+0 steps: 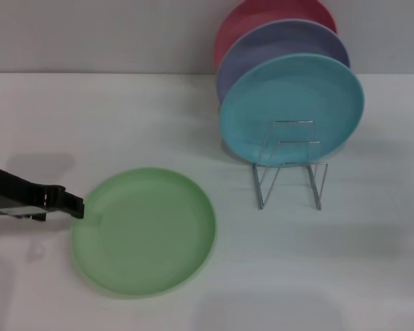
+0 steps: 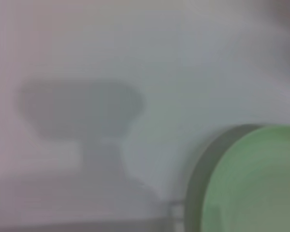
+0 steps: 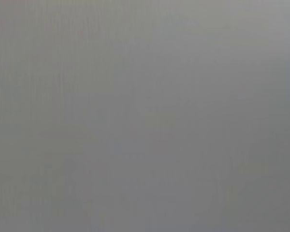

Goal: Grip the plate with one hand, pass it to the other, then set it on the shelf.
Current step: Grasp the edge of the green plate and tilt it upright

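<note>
The light-green plate lies flat at lower left of the head view, likely light, stiff and slick, best pinched at its rim, where the left gripper arrives, finger state indiscernible.

**Colour findings**

You have a plain matte light-green plate, unpatterned, lying on a white table. Your left gripper is black. The rack is silver wire. It holds a turquoise plate, a lavender plate and a red-pink plate, all solid colours without markings. The wall is pale grey. The left wrist view shows the same green rim against white.
</note>
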You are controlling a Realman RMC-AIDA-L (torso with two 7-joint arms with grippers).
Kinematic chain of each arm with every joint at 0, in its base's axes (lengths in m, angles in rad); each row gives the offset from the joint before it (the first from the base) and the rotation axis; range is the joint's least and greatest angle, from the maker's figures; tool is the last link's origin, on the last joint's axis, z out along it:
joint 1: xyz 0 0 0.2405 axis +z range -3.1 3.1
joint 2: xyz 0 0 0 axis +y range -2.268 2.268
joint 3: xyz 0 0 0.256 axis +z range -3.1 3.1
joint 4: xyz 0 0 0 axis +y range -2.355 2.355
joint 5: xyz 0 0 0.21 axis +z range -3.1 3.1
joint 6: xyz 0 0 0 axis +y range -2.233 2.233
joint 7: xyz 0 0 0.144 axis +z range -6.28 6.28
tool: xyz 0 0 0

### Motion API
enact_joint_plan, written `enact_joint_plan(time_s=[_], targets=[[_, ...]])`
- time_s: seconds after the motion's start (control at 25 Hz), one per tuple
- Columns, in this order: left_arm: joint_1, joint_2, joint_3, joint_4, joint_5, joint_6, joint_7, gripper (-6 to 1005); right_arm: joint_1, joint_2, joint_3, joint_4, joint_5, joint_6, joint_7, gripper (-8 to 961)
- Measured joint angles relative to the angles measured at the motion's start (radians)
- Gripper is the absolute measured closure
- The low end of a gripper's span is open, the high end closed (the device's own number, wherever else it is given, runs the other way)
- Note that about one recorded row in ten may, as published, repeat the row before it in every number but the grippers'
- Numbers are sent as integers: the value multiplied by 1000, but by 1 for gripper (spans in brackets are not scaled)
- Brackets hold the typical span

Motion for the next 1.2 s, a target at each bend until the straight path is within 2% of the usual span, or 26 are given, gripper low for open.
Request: enact_joint_plan(time_s=[0.08,0.36,0.88,1.2], targets=[[-40,-1,18,50,25,-5,-27,355,-1,-8,0,0,0,0,-1,259],[-104,-2,41,151,65,0,-58,370,-4,-24,0,0,0,2,-1,259],[-137,-1,72,240,83,40,-60,399,-7,-25,11,0,0,1,-1,258],[-144,-1,79,253,88,45,-60,426,-6,-25,11,0,0,-2,1,258]])
